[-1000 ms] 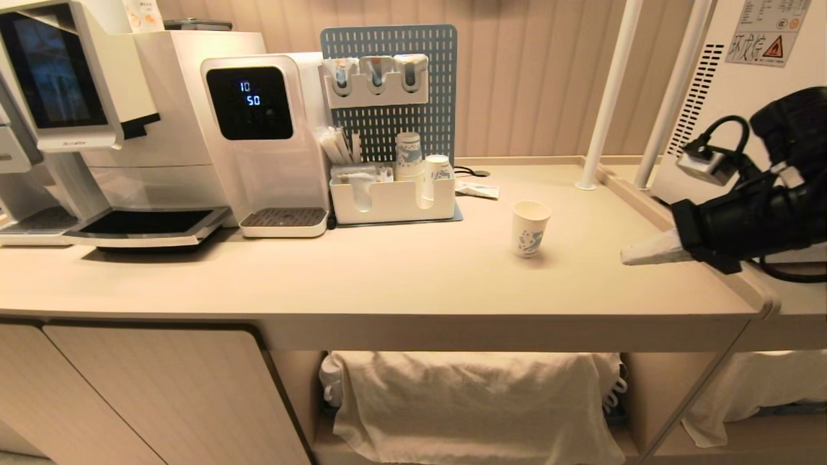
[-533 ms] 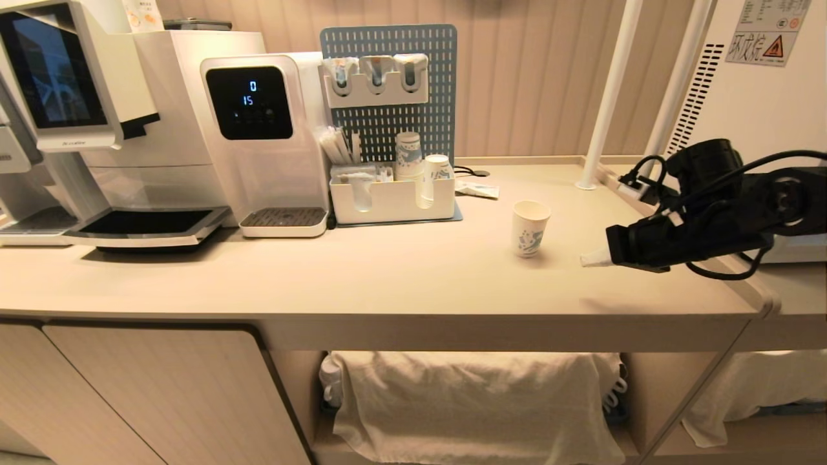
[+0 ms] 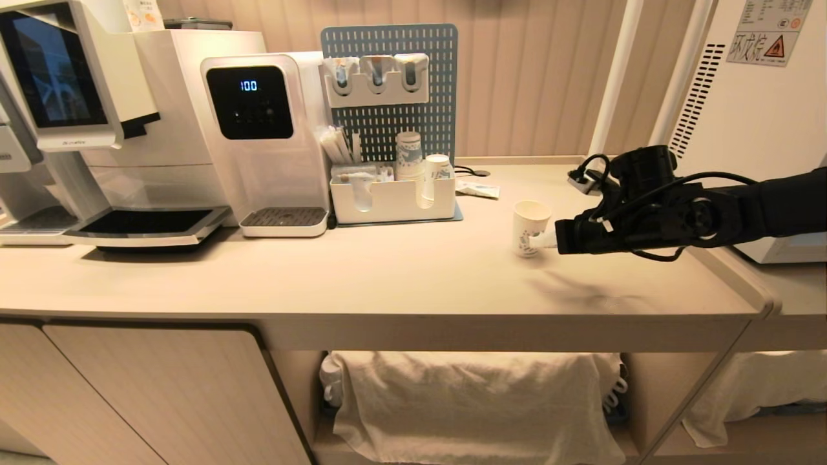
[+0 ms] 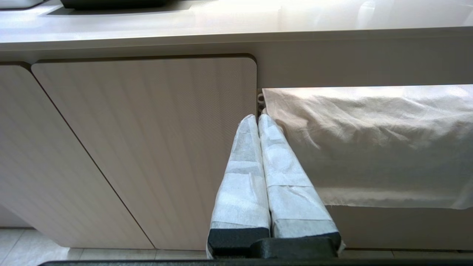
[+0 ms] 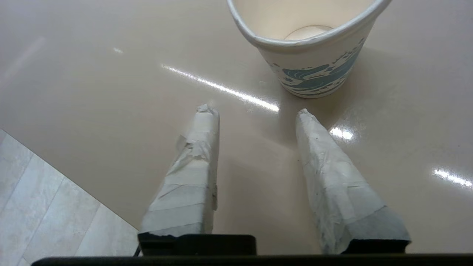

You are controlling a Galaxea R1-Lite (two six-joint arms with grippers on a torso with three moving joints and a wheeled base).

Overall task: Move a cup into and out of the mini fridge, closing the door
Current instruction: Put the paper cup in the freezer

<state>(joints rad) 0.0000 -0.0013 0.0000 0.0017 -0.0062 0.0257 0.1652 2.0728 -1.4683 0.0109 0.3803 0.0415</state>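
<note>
1. cup (image 3: pixel 531 227) stands upright on the bench (image 3: pixel 400 278), mouth up, its long axis vertical, well to the right of the stacked cups (image 3: pixel 408 155) in the white organiser (image 3: pixel 391 200).
2. right gripper (image 3: pixel 546 240) reaches in level from the cup's right side; in the right wrist view the cup (image 5: pixel 310 55) sits just ahead of the fingers (image 5: pixel 197 147), a little off toward one finger and not centred in the gap.
3. those fingers are parted, gap roughly as wide as the cup's base, nothing between them, no contact that i can confirm.
4. judgement: the approach needs a small sideways correction, then a straight push forward so the cup's wall enters the gap.
5. left gripper (image 4: pixel 258 147) hangs below the bench by the cupboard door (image 4: pixel 147 147), fingers pressed together, far from the cup; the right arm is clearly nearer.
6. mini fridge is in view at the right edge, but its door is not.
</note>
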